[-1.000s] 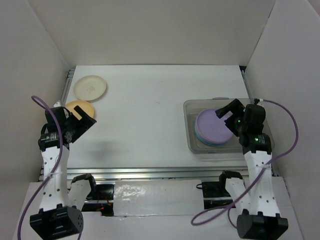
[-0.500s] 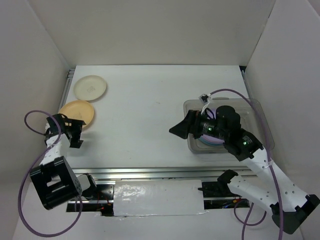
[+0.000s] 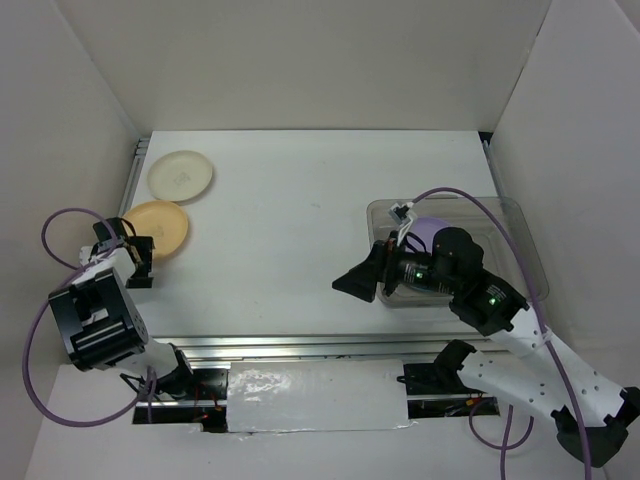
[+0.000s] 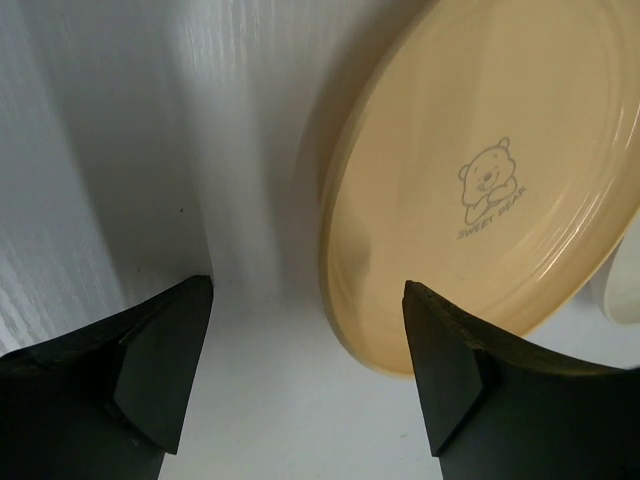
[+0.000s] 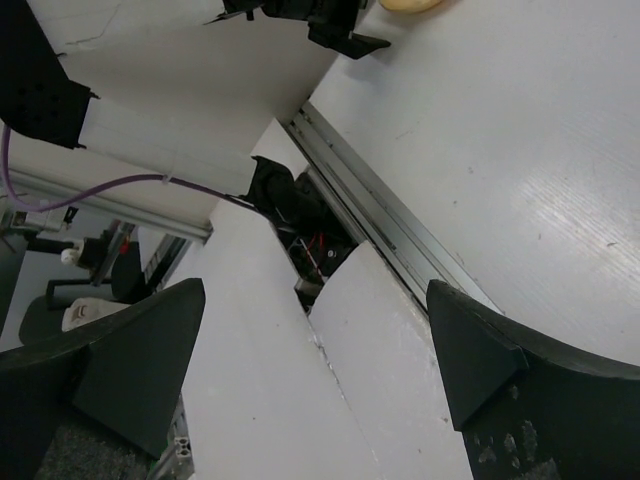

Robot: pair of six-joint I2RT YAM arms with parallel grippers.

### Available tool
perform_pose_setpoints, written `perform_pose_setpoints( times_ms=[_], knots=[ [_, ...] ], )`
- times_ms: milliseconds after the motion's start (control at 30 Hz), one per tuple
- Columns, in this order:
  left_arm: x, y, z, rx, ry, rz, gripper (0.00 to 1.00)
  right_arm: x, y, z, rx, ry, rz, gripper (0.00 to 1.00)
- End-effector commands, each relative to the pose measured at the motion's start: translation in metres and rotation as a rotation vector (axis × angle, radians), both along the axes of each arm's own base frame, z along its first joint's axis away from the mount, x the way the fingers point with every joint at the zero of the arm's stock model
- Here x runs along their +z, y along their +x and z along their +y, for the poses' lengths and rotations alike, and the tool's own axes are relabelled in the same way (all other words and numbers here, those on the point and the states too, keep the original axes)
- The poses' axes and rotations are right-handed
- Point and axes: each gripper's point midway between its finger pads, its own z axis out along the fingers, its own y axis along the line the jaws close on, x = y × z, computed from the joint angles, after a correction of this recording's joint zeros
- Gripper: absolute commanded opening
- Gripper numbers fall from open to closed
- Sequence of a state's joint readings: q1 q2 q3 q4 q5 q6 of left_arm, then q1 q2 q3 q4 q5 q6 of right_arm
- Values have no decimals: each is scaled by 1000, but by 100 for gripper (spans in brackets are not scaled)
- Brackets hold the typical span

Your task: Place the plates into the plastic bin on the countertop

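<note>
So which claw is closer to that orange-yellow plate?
Left. The left claw sits open right at the orange-yellow plate's near edge, on the table's left side. The right claw hangs far across the table, beside the plastic bin.

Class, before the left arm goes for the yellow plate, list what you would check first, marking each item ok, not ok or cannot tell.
1. Left gripper open: ok.
2. Rim of the orange-yellow plate lined up with that gripper's gap: ok.
3. Gripper touching the plate: cannot tell.
4. Right gripper open and holding nothing: ok.
5. Way into the plastic bin free: not ok, the right arm lies across its near side.
6. Room on the lavender plate in the bin: cannot tell, mostly hidden.
</note>
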State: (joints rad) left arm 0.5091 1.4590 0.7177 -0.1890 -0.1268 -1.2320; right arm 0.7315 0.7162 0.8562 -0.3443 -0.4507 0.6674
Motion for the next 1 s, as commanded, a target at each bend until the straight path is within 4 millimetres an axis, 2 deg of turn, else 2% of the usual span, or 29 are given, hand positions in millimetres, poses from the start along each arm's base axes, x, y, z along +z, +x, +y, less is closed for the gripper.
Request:
perform_pose_setpoints(
  times_ms=[0, 67, 200, 300, 333, 433, 500, 567, 600, 633, 667, 733, 767, 833, 867, 900, 967],
  knots=[
    [-6, 0, 15, 49, 40, 43, 89, 25, 1, -3, -12, 42, -92, 100],
    [-8, 4, 17, 37, 42, 51, 82, 25, 1, -4, -18, 44, -95, 100],
    [-30, 4, 14, 23, 4, 117, 81, 24, 1, -9, -38, 52, -101, 100],
    [-38, 4, 13, 19, -7, 136, 77, 24, 3, -11, -57, 50, -100, 100],
    [-40, 4, 12, 14, -9, 142, 68, 25, 2, -11, -57, 49, -102, 100],
    [-46, 2, 7, -4, -21, 167, 51, 29, 3, -14, -71, 54, -109, 100],
    [-50, -1, 4, -16, -34, 187, 44, 32, 4, -16, -80, 55, -112, 100],
    [-52, -3, 2, -34, -44, 214, 33, 38, 3, -19, -90, 60, -124, 100],
    [-52, -5, 0, -42, -45, 231, 23, 40, 3, -20, -93, 61, -124, 100],
    [-50, -6, -2, -55, -42, 244, 0, 41, 2, -21, -95, 63, -127, 100],
    [-44, -5, -2, -58, -32, 246, 0, 44, 2, -22, -98, 66, -132, 100],
    [-36, -18, -8, -59, -19, 307, 0, 46, 4, -23, -115, 68, -137, 100],
    [-21, -27, -9, -49, 14, 318, 0, 46, 6, -23, -122, 66, -134, 100],
    [-2, -36, -16, -47, 54, 310, 0, 45, 9, -21, -126, 60, -126, 100],
    [48, -38, -28, -84, 148, 159, 0, 41, 16, -18, -141, 52, -113, 100],
    [48, -38, -28, -84, 149, 158, 0, 41, 16, -18, -141, 52, -113, 100],
    [67, -31, -53, -216, 196, 62, 0, 37, 31, -17, -193, 31, -108, 100]
  ],
)
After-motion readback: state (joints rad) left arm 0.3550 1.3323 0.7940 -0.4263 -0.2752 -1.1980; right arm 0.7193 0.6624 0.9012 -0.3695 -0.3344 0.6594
